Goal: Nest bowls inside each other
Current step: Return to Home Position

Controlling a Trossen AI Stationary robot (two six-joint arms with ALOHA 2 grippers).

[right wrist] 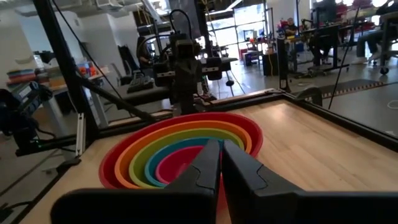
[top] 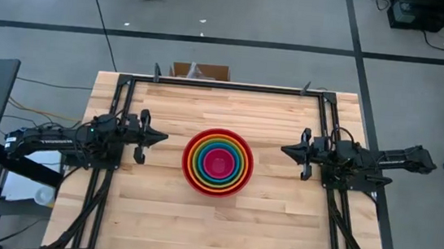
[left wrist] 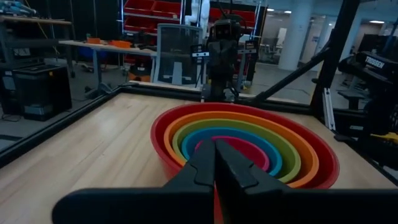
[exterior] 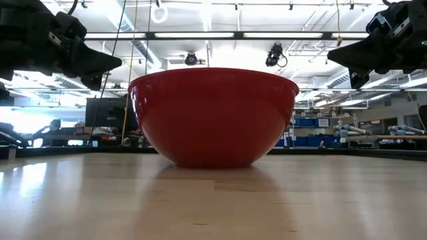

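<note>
Several bowls sit nested at the table's middle. The red bowl [top: 188,173] is outermost and rests on its base [exterior: 213,160]. Inside it sit the orange bowl [left wrist: 292,163], the green bowl [left wrist: 273,140] and the blue bowl [left wrist: 193,138]. The pink bowl [top: 217,163] lies innermost. My left gripper [top: 162,137] hangs level to the stack's left, shut and holding nothing, clear of the rim. My right gripper [top: 285,151] hangs level to the stack's right, also shut and holding nothing. In each wrist view the fingertips [left wrist: 214,144] [right wrist: 221,143] point at the stack.
A black metal frame [top: 122,107] runs along the table's left, right and far edges. A cardboard box [top: 200,71] stands just beyond the far edge. Bare wood [top: 212,230] lies between the bowls and the near edge.
</note>
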